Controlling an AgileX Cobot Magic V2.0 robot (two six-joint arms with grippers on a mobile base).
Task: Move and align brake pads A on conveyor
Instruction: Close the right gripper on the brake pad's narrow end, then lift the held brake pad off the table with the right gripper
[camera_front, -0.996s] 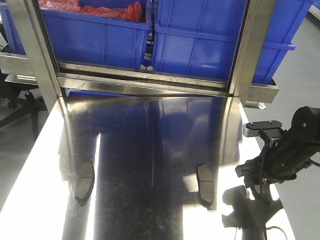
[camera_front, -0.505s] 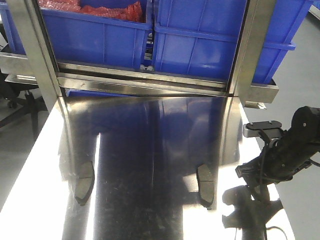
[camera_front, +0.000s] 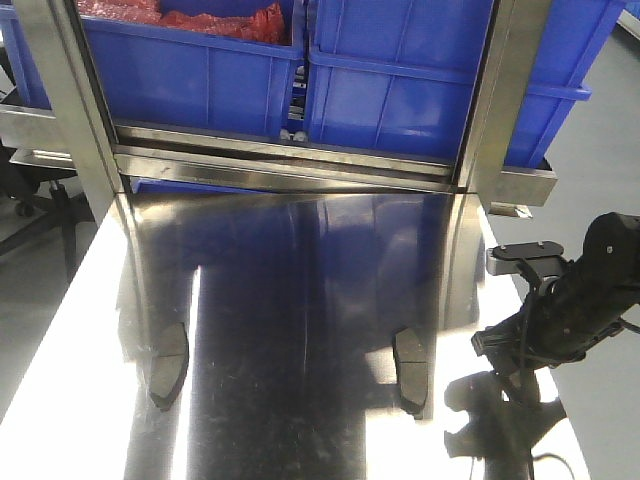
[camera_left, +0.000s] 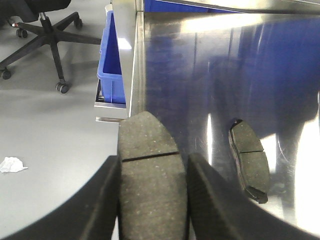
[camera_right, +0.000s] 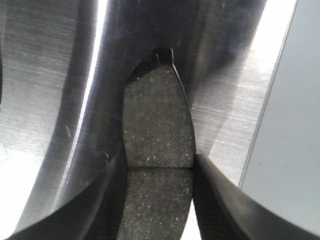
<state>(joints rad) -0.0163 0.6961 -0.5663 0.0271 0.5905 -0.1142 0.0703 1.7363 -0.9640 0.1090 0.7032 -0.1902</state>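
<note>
We have the left gripper (camera_left: 154, 161) closed down to the width of one brake pad (camera_left: 151, 197), with its two black fingers (camera_left: 100, 205) pressed against the pad's long edges. The held pad points away from the wrist with its groove running straight across. In the wrist view it sits over the left rim of the steel table (camera_left: 175, 60), with grey floor to its left.

The right gripper (camera_right: 159, 162) is in the same state – narrowed onto a second held pad (camera_right: 158, 125), a finger (camera_right: 215, 195) on each long side. That pad's notched tip points away over the brushed steel near the table's right edge. We cannot tell whether it touches the surface beneath it.

From the front we see only the right arm (camera_front: 570, 300), a black mass beside the table's right rim. Two more pads lie flat on the steel, well apart and roughly parallel, their long axes running away from the robot. The left table pad (camera_front: 168, 365) is near the left side – the left wrist view shows it to the right of the held pad. The right table pad (camera_front: 410, 370) lies nearer the right arm.

Blue bins (camera_front: 200, 70) stand behind the steel frame at the far end of the table, and an office chair (camera_left: 45, 25) stands on the floor to the left.
</note>
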